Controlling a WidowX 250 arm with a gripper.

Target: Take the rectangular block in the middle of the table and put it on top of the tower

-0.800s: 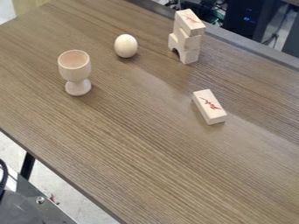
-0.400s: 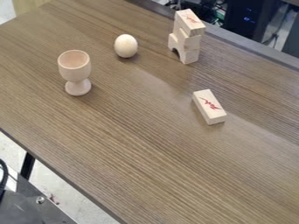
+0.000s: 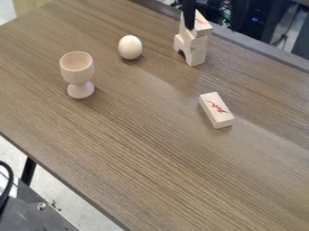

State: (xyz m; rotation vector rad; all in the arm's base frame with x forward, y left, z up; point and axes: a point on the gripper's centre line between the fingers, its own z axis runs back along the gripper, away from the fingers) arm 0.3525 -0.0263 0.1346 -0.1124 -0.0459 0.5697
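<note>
A black part of the gripper (image 3: 189, 14) hangs in from the top edge, overlapping the upper left of the block tower in the view; whether it touches the tower I cannot tell. The tower (image 3: 195, 45) of pale wooden blocks stands near the far edge, with an arch-shaped block low down and a red-marked block on top. Well apart from the gripper, the rectangular block (image 3: 216, 110) lies flat on the table right of centre, a red mark on its upper face.
A wooden ball (image 3: 130, 47) stands left of the tower. Farther left is a wooden goblet (image 3: 78, 74), upright on the table (image 3: 138, 149). Dark equipment and cables lie beyond the far edge, and a dark metal surface (image 3: 36, 212) shows at the lower left.
The black gripper part has come into view from the top edge, in front of the tower. A black cable at the lower left has shifted slightly right. The blocks, ball and goblet have not moved.
</note>
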